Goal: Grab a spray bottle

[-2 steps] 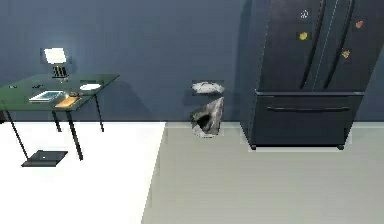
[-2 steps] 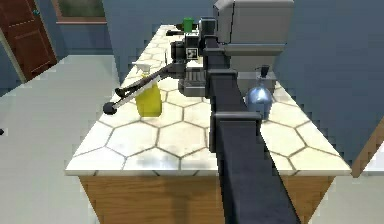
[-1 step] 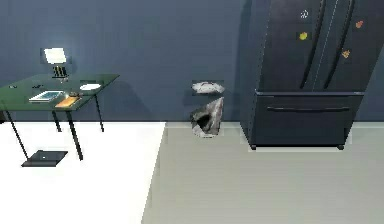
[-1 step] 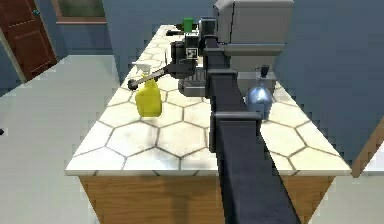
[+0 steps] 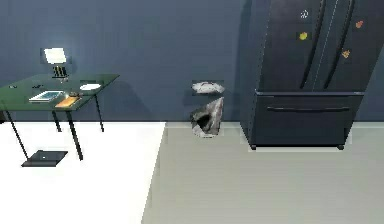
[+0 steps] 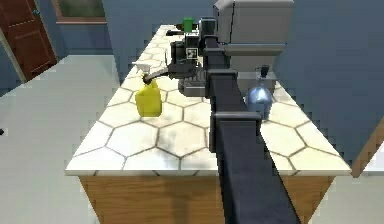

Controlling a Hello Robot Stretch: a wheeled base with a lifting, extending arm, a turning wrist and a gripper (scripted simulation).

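We logged the yellow spray bottle (image 6: pixel 148 99) upright on the hex-tiled surface (image 6: pixel 150 145) in the arm side view, left of the arm (image 6: pixel 236 135) and toward that surface's left edge. It had a yellow body and a pale trigger-like head. The dark square arm ran from the bottom edge up over the tiles. The gripper (image 6: pixel 162 72) sat at its far end, right by the bottle's head. We could not tell whether the gripper touched the bottle or was only close to it. The bottle stood on the tiles at the gripper's far end, so we could not tell whether the gripper held anything. A clear bluish bottle (image 6: pixel 262 94) stood just right of the arm, well apart from the yellow one. A grey boxy appliance (image 6: pixel 255 22) stood at the far end of the tiles. A small dark item with a green top (image 6: pixel 185 22) was left of it, too small to name. A red-brown door (image 6: pixel 28 40) showed at the arm side view's left.

In the forward view we noted a dark fridge (image 5: pixel 310 75) at the right against a blue wall, with small magnets (image 5: pixel 304 36) on its doors. A bin with a pale liner (image 5: pixel 207 108) stood left of the fridge. At the forward view's left was a dark-topped surface (image 5: pixel 20 93) on thin legs. It carried a lamp (image 5: pixel 56 62), a white plate (image 5: pixel 90 87) and an orange flat item (image 5: pixel 66 101). A dark flat thing (image 5: pixel 44 157) lay on the floor beneath it.
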